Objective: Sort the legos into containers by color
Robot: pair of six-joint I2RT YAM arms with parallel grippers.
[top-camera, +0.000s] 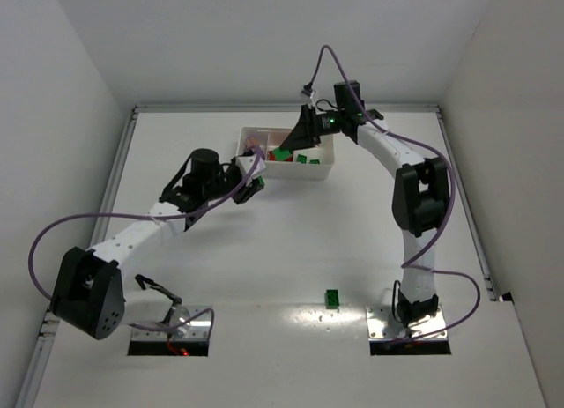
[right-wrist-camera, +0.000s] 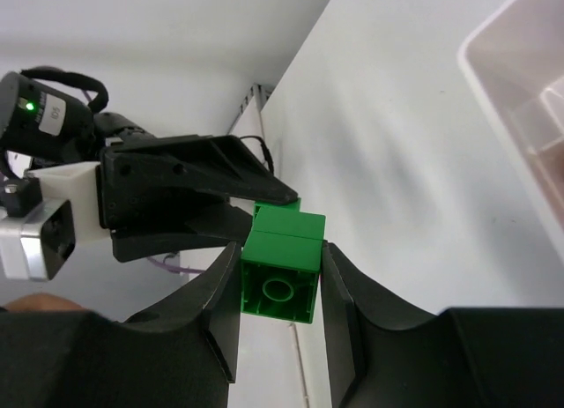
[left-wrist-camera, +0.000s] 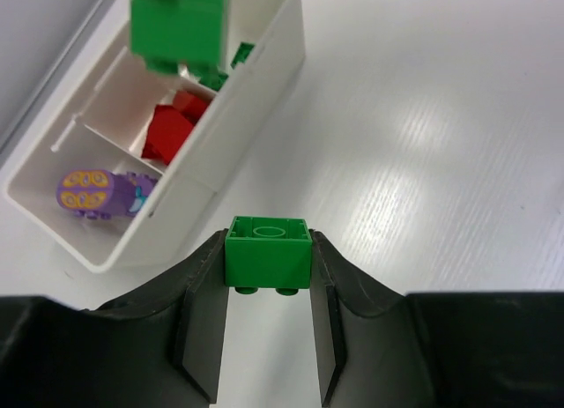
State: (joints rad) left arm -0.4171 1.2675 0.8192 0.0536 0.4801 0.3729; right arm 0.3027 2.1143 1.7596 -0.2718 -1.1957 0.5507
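1. Left hand (left-wrist-camera: 267,249) is clamped on a green lego (left-wrist-camera: 267,263), just beside the white tray (left-wrist-camera: 264,82).
2. Right hand (right-wrist-camera: 280,254) grips a second green lego (right-wrist-camera: 278,280) over the tray's red section.
3. A stray green lego (top-camera: 332,298) sits on the tabletop (top-camera: 291,249) (near the arm bases).

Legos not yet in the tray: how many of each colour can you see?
Green: 3 (left-held lego, right-held lego, loose lego on the table)
Red: 0
Purple: 0
Total: 3
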